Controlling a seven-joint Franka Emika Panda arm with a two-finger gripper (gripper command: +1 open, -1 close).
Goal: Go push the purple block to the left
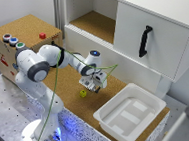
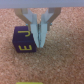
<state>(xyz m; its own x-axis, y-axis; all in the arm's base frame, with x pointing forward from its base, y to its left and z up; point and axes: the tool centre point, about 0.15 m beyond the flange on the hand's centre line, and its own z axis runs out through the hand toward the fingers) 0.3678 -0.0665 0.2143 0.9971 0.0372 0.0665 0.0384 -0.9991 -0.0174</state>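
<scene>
In the wrist view the purple block (image 2: 22, 40), marked with yellow letters, rests on the cork tabletop. My gripper (image 2: 41, 43) stands right beside it. Its two fingers (image 2: 36, 30) are pressed together with nothing between them, touching or nearly touching the block's side. The exterior view shows my gripper (image 1: 91, 88) low over the cork table (image 1: 70, 81), and there the hand hides the purple block. A small yellow-green block (image 1: 83, 93) lies just beside the fingers, and the wrist view catches its edge (image 2: 29, 82).
A white plastic bin (image 1: 145, 101) stands on the table toward the exterior view's right. Behind is a white cabinet with a black handle (image 1: 145, 41) and an open shelf (image 1: 95, 25). A cork box with coloured buttons (image 1: 23, 40) stands at the exterior view's left.
</scene>
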